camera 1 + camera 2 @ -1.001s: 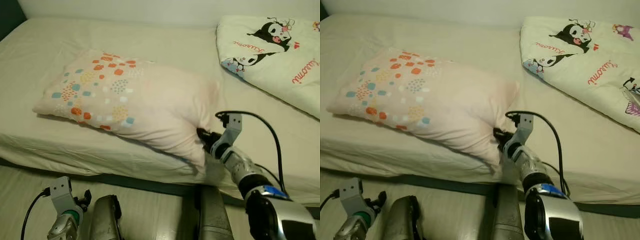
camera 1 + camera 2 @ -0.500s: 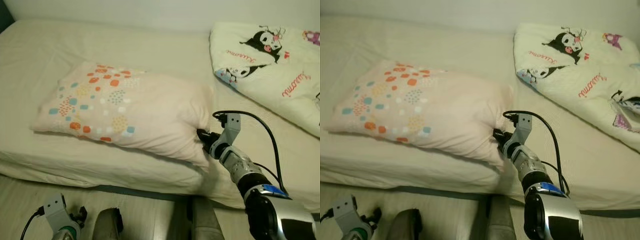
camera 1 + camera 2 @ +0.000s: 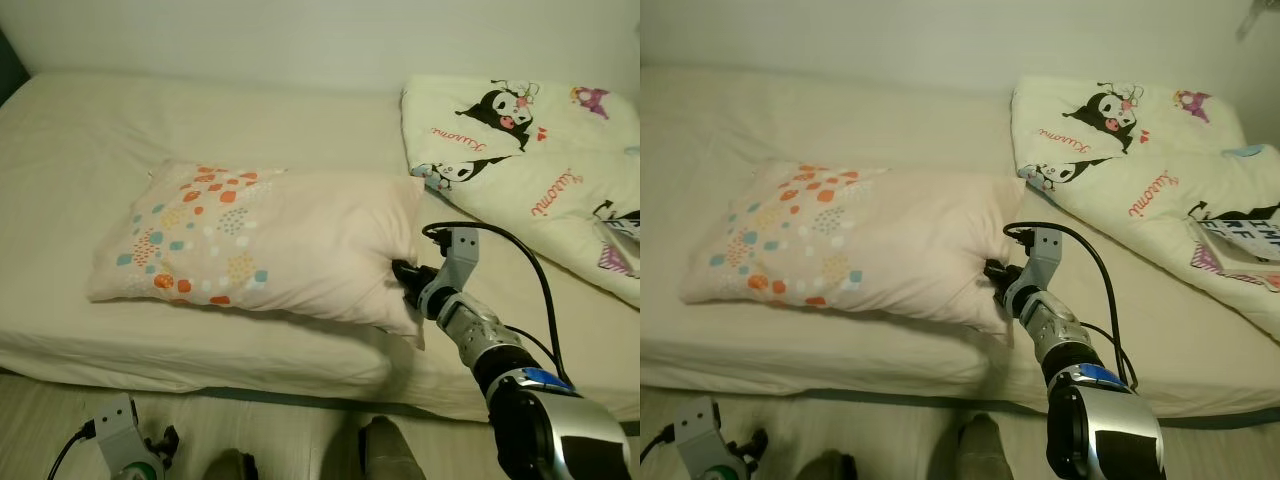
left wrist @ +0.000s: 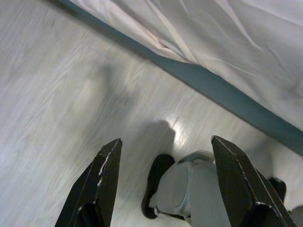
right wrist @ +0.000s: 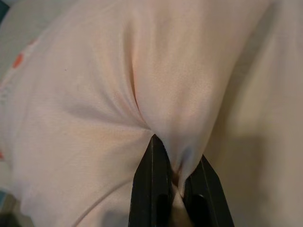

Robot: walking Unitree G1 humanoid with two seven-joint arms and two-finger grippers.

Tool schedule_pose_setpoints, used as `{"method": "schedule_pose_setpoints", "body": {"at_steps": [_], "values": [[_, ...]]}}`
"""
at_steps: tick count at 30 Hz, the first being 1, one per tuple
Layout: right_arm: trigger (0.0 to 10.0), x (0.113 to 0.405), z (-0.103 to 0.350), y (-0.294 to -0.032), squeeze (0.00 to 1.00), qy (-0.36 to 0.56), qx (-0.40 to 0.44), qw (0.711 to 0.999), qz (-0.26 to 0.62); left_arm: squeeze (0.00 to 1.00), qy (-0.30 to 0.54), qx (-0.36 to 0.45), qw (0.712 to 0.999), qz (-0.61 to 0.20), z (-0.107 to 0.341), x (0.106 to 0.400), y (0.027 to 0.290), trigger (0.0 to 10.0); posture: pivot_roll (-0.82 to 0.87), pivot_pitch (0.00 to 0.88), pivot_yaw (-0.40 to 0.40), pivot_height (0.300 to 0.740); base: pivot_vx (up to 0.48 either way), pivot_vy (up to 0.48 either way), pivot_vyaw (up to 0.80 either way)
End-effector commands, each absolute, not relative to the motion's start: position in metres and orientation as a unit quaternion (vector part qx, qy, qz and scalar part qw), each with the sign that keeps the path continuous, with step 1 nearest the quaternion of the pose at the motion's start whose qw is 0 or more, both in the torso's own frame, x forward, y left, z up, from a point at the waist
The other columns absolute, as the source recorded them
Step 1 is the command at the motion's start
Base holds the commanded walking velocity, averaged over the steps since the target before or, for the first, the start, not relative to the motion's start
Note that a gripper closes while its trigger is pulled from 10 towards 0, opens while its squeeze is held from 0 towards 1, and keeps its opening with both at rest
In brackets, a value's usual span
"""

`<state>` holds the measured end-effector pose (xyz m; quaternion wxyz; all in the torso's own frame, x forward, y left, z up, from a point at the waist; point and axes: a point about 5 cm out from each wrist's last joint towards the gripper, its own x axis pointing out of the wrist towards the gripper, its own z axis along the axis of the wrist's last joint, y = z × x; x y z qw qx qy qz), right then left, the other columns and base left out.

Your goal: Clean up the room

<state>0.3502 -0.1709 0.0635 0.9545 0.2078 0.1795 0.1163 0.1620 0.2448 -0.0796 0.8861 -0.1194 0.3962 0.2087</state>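
The bed [image 3: 200, 120] stretches away ahead of the right gripper [image 3: 408, 284], covered by a cream sheet. A cartoon-printed quilt [image 3: 520, 150] lies beyond the gripper toward the robot's right, well apart from it. The pink pillow [image 3: 270, 245] — dotted orange and blue at its far end — lies on the mattress to the gripper's left; the right gripper pinches its near corner, fabric bunched between the closed-down fingers [image 5: 151, 189]. The left gripper [image 4: 165, 189] hangs low over the pale floor [image 4: 57, 94], fingers spread wide — nothing between them.
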Motion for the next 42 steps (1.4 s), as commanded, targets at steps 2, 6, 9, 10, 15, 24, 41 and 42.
{"method": "schedule_pose_setpoints", "body": {"at_steps": [2,6,9,10,15,24,41,42], "values": [[0.0,0.350,0.065,-0.178,0.00,0.170,0.199,0.959,0.107,0.00,0.422,-0.102,0.879,0.195,-0.086,0.151,0.239,10.0,-0.10,0.000,0.009,0.696,0.000,0.000,0.00],[0.0,0.350,0.065,-0.178,0.00,0.170,0.198,0.960,0.105,0.00,0.428,-0.098,0.877,0.194,-0.087,0.148,0.238,10.0,-0.10,0.000,0.010,0.711,0.000,0.000,0.00],[0.0,0.346,0.058,-0.180,0.00,0.181,0.195,0.959,0.101,0.00,0.432,-0.096,0.876,0.193,-0.089,0.145,0.237,10.0,-0.10,0.000,0.007,0.726,0.000,0.000,0.00],[0.0,0.343,0.055,-0.180,0.00,0.188,0.194,0.958,0.098,0.00,0.435,-0.093,0.875,0.191,-0.090,0.143,0.237,10.0,-0.10,0.000,0.004,0.731,0.000,0.000,0.00],[0.0,0.324,0.028,-0.179,0.00,0.241,0.181,0.949,0.090,0.00,0.443,-0.089,0.872,0.191,-0.092,0.138,0.235,10.0,-0.11,0.000,0.002,0.740,0.000,0.000,0.00],[7.4,0.266,-0.030,-0.181,0.00,0.348,0.141,0.924,0.075,0.00,0.452,-0.084,0.867,0.190,-0.095,0.131,0.230,10.0,-0.10,0.000,-0.012,0.740,0.000,0.000,0.00],[10.0,0.255,-0.037,-0.181,0.00,0.357,0.106,0.923,0.091,0.00,0.458,-0.093,0.866,0.177,-0.098,0.126,0.224,10.0,-0.10,0.000,-0.010,0.740,0.000,0.000,0.65],[10.0,0.263,-0.031,-0.180,0.00,0.346,0.110,0.928,0.089,0.00,0.457,-0.093,0.867,0.176,-0.098,0.127,0.224,10.0,-0.10,0.000,-0.010,0.740,0.000,0.000,0.78]]}}
